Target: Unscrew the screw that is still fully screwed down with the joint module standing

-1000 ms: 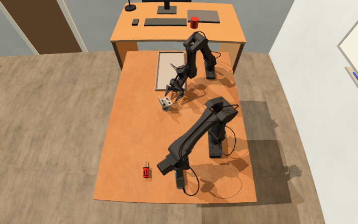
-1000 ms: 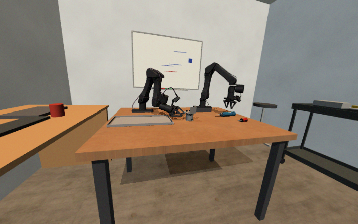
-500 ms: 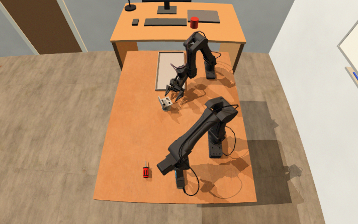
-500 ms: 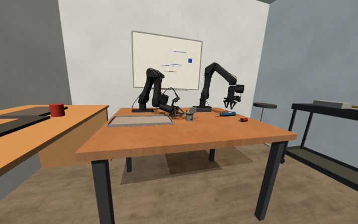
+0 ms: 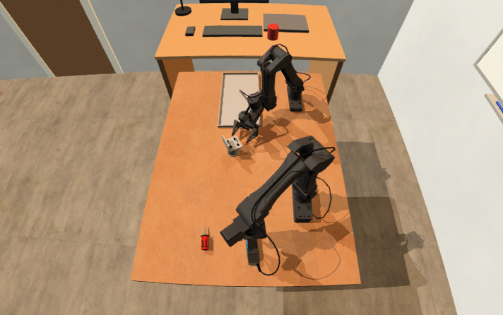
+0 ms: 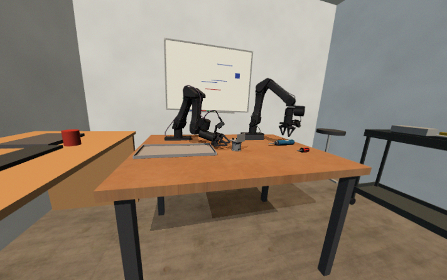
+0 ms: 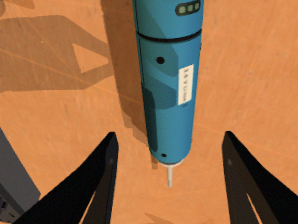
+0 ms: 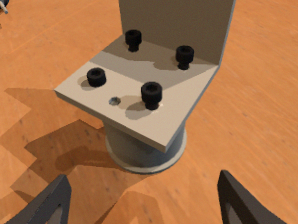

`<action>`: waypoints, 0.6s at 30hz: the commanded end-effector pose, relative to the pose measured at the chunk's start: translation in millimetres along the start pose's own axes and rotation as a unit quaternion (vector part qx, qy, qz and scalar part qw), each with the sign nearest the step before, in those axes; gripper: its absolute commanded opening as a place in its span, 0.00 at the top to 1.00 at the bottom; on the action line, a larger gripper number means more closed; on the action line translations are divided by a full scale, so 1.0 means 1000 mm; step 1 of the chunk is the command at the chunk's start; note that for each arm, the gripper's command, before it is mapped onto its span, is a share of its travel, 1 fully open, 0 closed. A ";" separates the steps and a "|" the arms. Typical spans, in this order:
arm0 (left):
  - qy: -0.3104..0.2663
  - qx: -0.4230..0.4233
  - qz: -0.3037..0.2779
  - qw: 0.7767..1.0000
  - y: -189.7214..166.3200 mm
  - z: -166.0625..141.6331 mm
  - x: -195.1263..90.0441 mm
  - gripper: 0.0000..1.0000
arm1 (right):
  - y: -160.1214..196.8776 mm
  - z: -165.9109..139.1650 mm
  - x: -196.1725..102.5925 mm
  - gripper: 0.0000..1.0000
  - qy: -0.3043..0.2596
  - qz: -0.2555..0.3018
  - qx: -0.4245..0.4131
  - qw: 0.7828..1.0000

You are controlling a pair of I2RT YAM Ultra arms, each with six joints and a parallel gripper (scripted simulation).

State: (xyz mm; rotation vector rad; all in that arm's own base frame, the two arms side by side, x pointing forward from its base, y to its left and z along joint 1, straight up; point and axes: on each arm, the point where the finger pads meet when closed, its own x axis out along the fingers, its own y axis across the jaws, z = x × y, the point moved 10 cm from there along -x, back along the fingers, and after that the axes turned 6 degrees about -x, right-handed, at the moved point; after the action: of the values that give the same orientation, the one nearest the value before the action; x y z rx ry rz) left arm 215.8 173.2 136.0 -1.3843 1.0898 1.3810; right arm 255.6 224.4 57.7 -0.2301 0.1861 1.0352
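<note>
The joint module [image 5: 232,152] [image 6: 236,146] [image 8: 145,145] stands upright with the bracket [image 6: 240,137] [image 8: 175,25] on top. In the right wrist view, three black screws stand raised with shanks showing; the fourth screw [image 8: 96,77] sits low, its head near the plate. The electric screwdriver [image 6: 285,142] [image 7: 170,100] lies on the table. My left gripper [image 6: 287,133] [image 7: 169,138] is open above it, fingers to either side of its front end in the wrist view, not touching. My right gripper [image 5: 241,138] [image 8: 143,180] is open and empty, close beside the module.
A red screwdriver [image 5: 205,242] [image 6: 304,149] lies near the electric one. A shallow grey tray [image 5: 220,99] [image 6: 174,156] lies beyond the module in the top view, near the right arm. A desk with a red cup [image 5: 273,32] [image 6: 71,137] stands past that table end.
</note>
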 end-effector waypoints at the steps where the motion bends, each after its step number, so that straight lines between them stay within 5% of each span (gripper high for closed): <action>1: -0.016 0.002 -0.036 0.999 -0.010 0.001 -0.015 0.35 | -0.006 -0.002 0.005 0.14 0.004 -0.006 0.006 1.000; 18: -0.016 0.002 -0.036 0.999 -0.010 0.001 -0.015 0.35 | -0.002 -0.001 0.021 0.14 0.004 -0.002 0.005 1.000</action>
State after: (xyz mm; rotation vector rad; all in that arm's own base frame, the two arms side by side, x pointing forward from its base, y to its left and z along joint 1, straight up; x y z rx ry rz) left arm 215.8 173.2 136.0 -1.3843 1.0898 1.3810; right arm 264.7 236.6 55.3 -0.2282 0.1764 1.0313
